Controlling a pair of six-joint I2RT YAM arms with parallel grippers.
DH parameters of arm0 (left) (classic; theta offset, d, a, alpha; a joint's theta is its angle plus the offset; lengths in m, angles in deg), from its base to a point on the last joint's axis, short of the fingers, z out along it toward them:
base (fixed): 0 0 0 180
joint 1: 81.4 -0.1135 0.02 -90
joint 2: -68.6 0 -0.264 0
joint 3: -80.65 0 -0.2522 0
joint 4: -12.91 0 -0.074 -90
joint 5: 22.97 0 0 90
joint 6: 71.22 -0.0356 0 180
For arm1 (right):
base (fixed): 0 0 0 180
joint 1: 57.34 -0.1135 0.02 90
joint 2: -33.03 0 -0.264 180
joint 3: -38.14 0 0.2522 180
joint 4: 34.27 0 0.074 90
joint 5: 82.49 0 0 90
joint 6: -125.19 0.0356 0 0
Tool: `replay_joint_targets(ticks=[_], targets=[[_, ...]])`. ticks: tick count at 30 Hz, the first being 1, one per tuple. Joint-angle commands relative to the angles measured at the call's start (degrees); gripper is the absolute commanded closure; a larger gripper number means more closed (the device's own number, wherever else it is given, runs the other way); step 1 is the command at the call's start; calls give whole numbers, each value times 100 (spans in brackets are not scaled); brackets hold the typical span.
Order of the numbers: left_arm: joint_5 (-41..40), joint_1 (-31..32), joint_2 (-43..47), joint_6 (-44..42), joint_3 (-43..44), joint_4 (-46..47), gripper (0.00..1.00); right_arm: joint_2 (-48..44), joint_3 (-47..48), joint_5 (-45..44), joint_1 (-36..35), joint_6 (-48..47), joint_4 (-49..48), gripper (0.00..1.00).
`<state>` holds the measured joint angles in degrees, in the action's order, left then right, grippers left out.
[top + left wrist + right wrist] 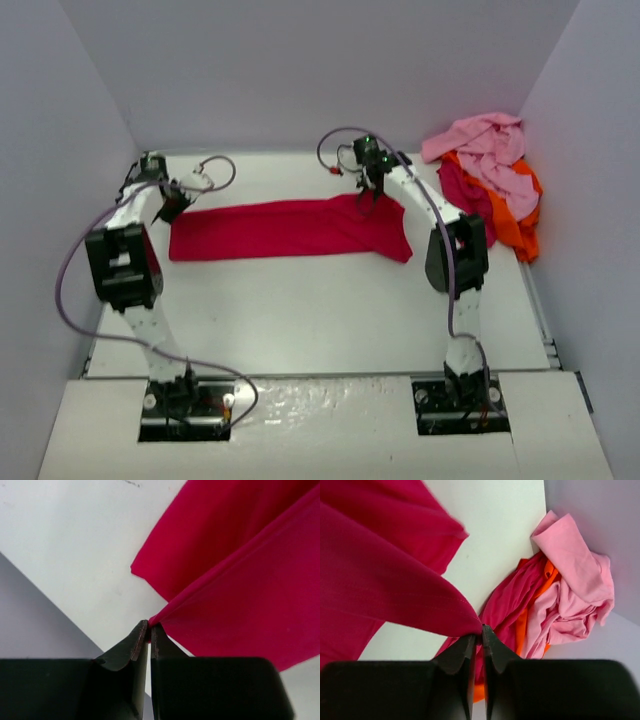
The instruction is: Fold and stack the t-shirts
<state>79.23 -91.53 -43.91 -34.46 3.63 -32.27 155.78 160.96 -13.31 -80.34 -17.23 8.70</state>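
Observation:
The crimson-red t-shirt (285, 229) lies stretched as a long band across the back of the white table. My left gripper (172, 205) is shut on its left end; in the left wrist view (149, 625) the cloth (250, 580) runs taut from the fingertips. My right gripper (366, 193) is shut on the shirt's right upper edge; in the right wrist view (481, 630) the red cloth (380, 580) is pinched at the tips. A heap at the back right holds the light pink shirt (490, 150), the orange shirt (520, 225) and the dark magenta shirt (462, 190).
Grey walls close in the table on the left, back and right. The heap leans in the back right corner (560, 595). The white table (320, 310) stretches toward the arm bases at the near edge.

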Motion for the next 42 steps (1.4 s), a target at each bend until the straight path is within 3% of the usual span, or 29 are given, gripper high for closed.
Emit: replay_joint_targets(ticks=[1, 2, 3, 5, 6, 9, 16, 23, 27, 30, 34, 37, 42], targets=[[-260, 143, -633, 286, 976, 65, 96, 702, 1042, -856, 147, 24, -269, 67], [-311, 186, -794, 403, 1149, 94, 92, 931, 1274, -991, 176, 45, -300, 55], [-344, 241, -943, 562, 1325, 138, 88, 1140, 1526, -1085, 220, 78, -317, 57], [-411, 281, -1190, 964, 1730, 221, 62, 1470, 1696, -1332, 269, 141, -605, 49], [-449, 305, -1251, 1121, 1882, 274, 56, 1565, 1758, -1413, 312, 157, -814, 46], [-677, 336, -1367, 1444, 2127, 455, 54, 1612, 1743, -1773, 414, 143, -1378, 50], [-959, 261, -1053, 1583, 2210, 726, 54, 1078, 1499, -2052, 596, 129, -1893, 50], [-303, 289, 70, 1555, 1075, 672, 54, -326, -213, -1574, 411, 244, -1919, 54], [-106, 405, 383, 1596, 584, 639, 57, -625, -669, -1354, 196, 607, -1675, 83], [-83, 483, 444, 1661, 292, 663, 64, -836, -920, -1075, 16, 858, -1399, 92], [39, 512, 506, 1695, -48, 597, 58, -1149, -1146, -539, -28, 1381, -986, 83], [73, 513, 467, 1663, -244, 532, 57, -1365, -1536, 75, -30, 1598, -606, 83], [54, 628, 291, 1672, -385, 450, 77, -1464, -1828, 1150, -427, 1797, -56, 91]])
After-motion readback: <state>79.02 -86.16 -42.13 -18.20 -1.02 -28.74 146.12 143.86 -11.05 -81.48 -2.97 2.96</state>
